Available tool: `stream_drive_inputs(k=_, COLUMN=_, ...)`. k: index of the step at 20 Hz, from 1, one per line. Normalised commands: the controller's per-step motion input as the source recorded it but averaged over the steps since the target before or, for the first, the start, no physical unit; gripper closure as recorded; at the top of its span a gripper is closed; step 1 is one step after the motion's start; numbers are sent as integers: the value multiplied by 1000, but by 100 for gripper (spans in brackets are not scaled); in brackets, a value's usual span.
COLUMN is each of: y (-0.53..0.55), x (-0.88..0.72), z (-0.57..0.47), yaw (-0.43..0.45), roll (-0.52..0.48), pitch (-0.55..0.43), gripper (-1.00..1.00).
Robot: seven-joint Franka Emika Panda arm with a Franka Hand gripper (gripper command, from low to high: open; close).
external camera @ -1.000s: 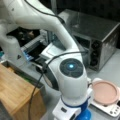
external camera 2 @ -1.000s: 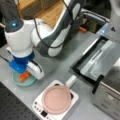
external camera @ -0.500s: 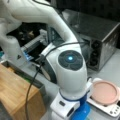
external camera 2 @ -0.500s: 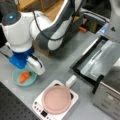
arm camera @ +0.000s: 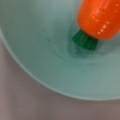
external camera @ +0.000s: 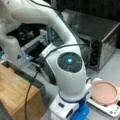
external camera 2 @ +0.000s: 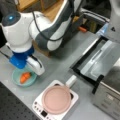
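A: What sits closest under the wrist?

B: In the wrist view, a toy carrot (arm camera: 101, 18) with a green stem end lies inside the teal bowl (arm camera: 42, 52). The bowl's rim curves across the lower left, with bare grey table (arm camera: 22, 105) beyond it.

A: And the gripper?

B: In a front view the gripper (external camera 2: 23, 67) hangs just above the bowl (external camera 2: 17, 81), at the bowl's top edge; the carrot (external camera 2: 25, 77) lies free in the bowl. Its fingers are hidden by the blue flange, so I cannot tell how far open they are.

A: Room around it?

B: Open table lies between the bowl and the white hotplate (external camera 2: 37, 106) carrying a pink pan (external camera 2: 56, 100), toward the view's bottom right. Farther right, the toaster oven's door (external camera 2: 96, 62) lies folded down. Behind the arm stands a wooden box (external camera: 15, 92).
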Motion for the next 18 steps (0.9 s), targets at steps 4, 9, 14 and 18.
stream_drive_inputs(k=4, y=-123, x=266, z=-58, yaw=-52, roll=250, pitch=-7, gripper=-100)
stream_drive_inputs(k=9, y=-160, x=265, z=-22, yaw=-24, roll=262, pitch=-6, gripper=-100)
stream_drive_inputs(k=14, y=-183, x=258, z=27, yaw=20, roll=288, pitch=-7, gripper=-100)
stream_drive_inputs(k=18, y=-250, x=263, z=40, yaw=41, roll=300, pitch=21, gripper=-100)
